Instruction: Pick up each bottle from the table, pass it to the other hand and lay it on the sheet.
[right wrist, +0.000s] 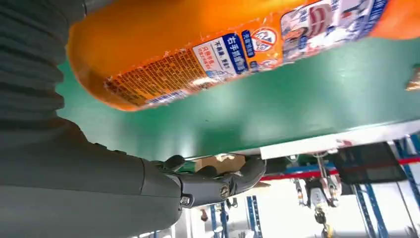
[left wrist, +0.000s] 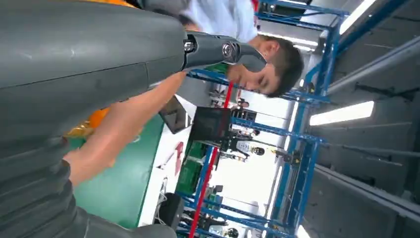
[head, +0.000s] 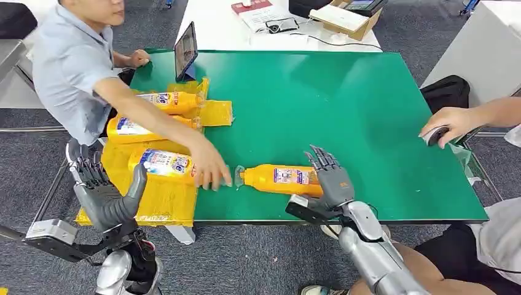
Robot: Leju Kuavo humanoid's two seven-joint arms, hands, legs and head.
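One orange bottle (head: 279, 178) lies on its side on the green table (head: 344, 104) near the front edge, its cap pointing left. My right hand (head: 329, 177) stands at the bottle's base with fingers spread upward, not closed around it. In the right wrist view the bottle (right wrist: 198, 44) lies close over the palm, and the thumb (right wrist: 218, 181) is apart from it. Three more orange bottles (head: 166, 100) (head: 132, 128) (head: 163, 163) lie on the yellow sheet (head: 166, 200) at the left. My left hand (head: 104, 190) hovers open and holding nothing at the sheet's near left corner.
A person at the left reaches across the sheet, their hand (head: 209, 169) resting by the lone bottle's cap. Another person's hand (head: 439, 132) holds a dark object at the table's right edge. A tablet (head: 185, 50) stands at the back left.
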